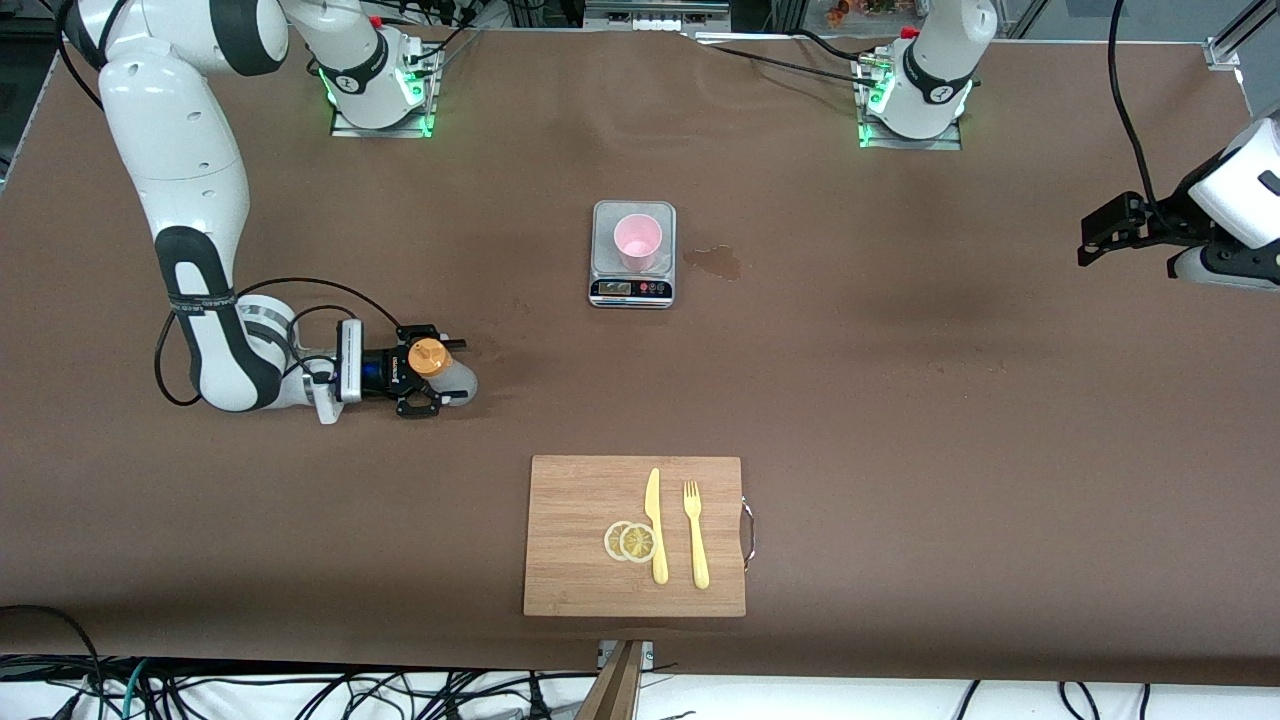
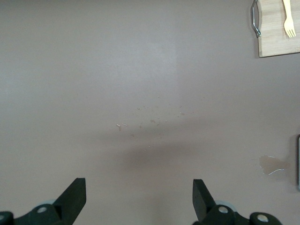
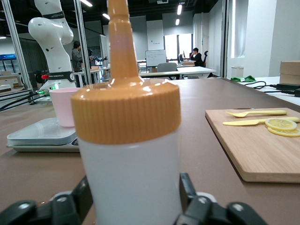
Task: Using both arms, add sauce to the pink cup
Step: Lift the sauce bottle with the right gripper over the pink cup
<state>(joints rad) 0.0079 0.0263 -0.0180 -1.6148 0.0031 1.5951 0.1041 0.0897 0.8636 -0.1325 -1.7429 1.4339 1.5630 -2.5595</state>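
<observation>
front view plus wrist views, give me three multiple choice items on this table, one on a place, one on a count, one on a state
1. Where does the small pale pink plastic cup stand?
A. on the wooden cutting board
B. on the steel kitchen scale
C. straight on the brown table

2. How many round lemon slices lie on the wooden cutting board?
A. one
B. two
C. four

3. How is the frosted-white squeeze bottle with the orange nozzle cap?
A. upright between the right tool's fingers
B. lying flat on the board
C. tipped over the cup

Answers:
1. B, the cup sits on the steel kitchen scale platform.
2. B, two overlapping slices lie beside the yellow plastic knife and yellow plastic fork.
3. A, the right tool brackets the standing bottle, while the left tool waits open over bare table.
</observation>
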